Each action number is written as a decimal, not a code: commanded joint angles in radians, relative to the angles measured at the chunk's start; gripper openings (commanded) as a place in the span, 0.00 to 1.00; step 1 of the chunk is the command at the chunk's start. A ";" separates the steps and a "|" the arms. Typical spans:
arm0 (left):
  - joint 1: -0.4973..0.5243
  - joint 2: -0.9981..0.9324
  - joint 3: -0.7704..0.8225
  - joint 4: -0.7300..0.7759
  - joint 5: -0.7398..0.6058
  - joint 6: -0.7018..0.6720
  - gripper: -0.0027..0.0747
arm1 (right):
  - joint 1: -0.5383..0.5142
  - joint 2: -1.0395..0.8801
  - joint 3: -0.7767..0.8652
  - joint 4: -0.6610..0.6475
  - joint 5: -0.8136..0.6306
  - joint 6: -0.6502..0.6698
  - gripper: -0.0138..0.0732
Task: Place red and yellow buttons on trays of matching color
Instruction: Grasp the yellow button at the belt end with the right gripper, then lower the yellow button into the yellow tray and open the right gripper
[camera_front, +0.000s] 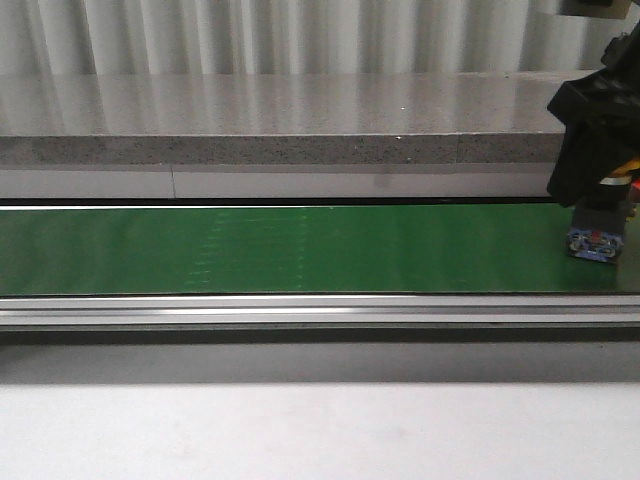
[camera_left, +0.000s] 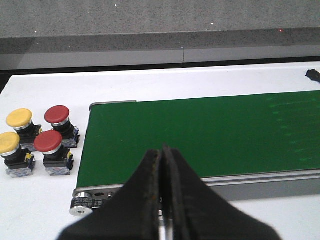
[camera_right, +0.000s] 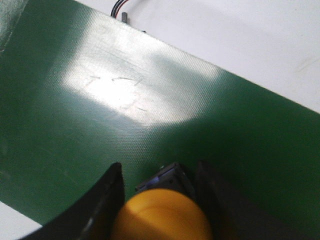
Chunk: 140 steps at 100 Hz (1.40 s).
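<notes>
- Nearest us in the left wrist view, our left gripper (camera_left: 162, 200) has its fingers pressed flat together with nothing between them, poised over the near end of the green conveyor belt (camera_left: 200, 135).
- Just beside that belt end, on the white table (camera_left: 150, 82), four buttons wait in a cluster: two yellow buttons (camera_left: 19, 118) and two red buttons (camera_left: 56, 114), each a domed cap on a dark block with a small blue-and-metal base.
- Our right gripper (camera_right: 157, 200) is closed around a yellow button (camera_right: 160, 215); the fingers sit either side of the cap, and the dark body shows beyond it. In the front view that button (camera_front: 593, 243) hangs at the right end of the belt, its base close to the green surface; we cannot tell whether it touches.
- We judge these buttons light, rigid and sturdy. The glossy rounded cap looks slippery, so we would take hold lower, across the flat sides of the body or under the cap's rim, and keep it upright.
- No matching trays show in any view.
- Farthest off run a grey speckled ledge (camera_front: 280, 125) and a pale wall behind.
- We can read no brand, label or writing anywhere; the bases are too small to tell.
</notes>
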 joint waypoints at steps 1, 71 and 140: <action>-0.007 0.007 -0.026 -0.010 -0.080 -0.002 0.01 | -0.014 -0.035 -0.020 0.020 0.006 0.035 0.28; -0.007 0.007 -0.026 -0.010 -0.080 -0.002 0.01 | -0.557 -0.358 0.065 -0.121 0.130 0.387 0.28; -0.007 0.007 -0.026 -0.012 -0.080 -0.002 0.01 | -0.710 -0.335 0.324 -0.142 -0.198 0.474 0.28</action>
